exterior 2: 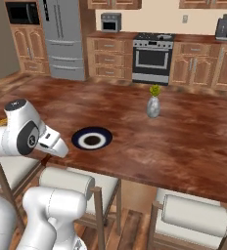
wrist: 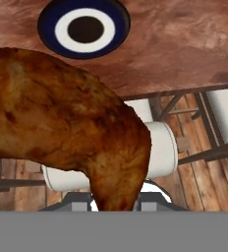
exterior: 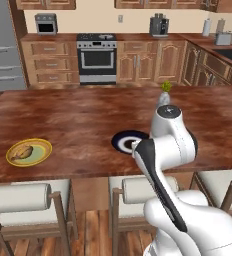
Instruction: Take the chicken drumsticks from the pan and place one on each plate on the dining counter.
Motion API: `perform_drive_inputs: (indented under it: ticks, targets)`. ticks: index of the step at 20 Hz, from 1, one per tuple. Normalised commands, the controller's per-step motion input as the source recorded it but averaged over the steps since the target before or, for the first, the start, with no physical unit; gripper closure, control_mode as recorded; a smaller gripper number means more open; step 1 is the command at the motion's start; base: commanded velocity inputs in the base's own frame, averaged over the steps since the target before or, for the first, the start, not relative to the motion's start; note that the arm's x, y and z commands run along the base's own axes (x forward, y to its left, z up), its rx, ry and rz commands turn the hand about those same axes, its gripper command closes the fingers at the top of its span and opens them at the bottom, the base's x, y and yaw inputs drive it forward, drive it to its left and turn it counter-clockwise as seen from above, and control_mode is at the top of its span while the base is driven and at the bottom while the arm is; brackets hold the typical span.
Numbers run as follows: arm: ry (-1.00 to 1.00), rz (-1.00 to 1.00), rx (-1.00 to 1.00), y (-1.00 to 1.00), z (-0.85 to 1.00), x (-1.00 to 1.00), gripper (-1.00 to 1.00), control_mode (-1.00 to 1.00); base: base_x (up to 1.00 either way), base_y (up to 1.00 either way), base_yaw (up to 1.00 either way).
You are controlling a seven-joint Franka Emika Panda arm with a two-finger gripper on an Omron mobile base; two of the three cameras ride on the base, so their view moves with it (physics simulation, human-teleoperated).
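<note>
In the hand view a dark reddish-brown chicken drumstick [wrist: 67, 123] hangs close before the camera, and my gripper [wrist: 113, 204] is shut on its narrow end, with the fingertips showing on either side of it. The hand hovers over the near edge of the dining counter [exterior: 78, 115], a little short of the blue-rimmed plate [wrist: 47, 24] [exterior: 117, 141] [exterior 2: 79, 138], which has a white ring and a dark centre and holds nothing. At the counter's left, the yellow-rimmed plate [exterior: 48, 150] carries a paler drumstick [exterior: 23, 151]. The pan is too far off to make out on the distant stove [exterior: 96, 55].
A small vase with yellow flowers [exterior: 164, 95] [exterior 2: 153, 105] stands on the counter behind the blue plate. Pale-cushioned stools [exterior: 23, 197] [exterior 2: 193, 212] line the near side below the counter edge. My own arm [exterior: 163, 150] blocks part of the blue plate.
</note>
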Motion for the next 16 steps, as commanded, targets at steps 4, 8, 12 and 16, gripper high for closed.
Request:
perform_drive_inputs:
  ticks: [4,8,12,16]
  targets:
    - [0.0,0.0,0.0,0.0,0.0,0.0,1.0,1.0,0.0,0.0,0.0]
    - [0.0,0.0,0.0,0.0,0.0,0.0,1.0,1.0,0.0,0.0,0.0]
    - [0.0,0.0,0.0,0.0,0.0,0.0,1.0,1.0,0.05,0.0,0.0]
    - [0.0,0.0,0.0,-0.06,-0.01,0.15,1.0,-1.0,0.17,-0.1,0.01]
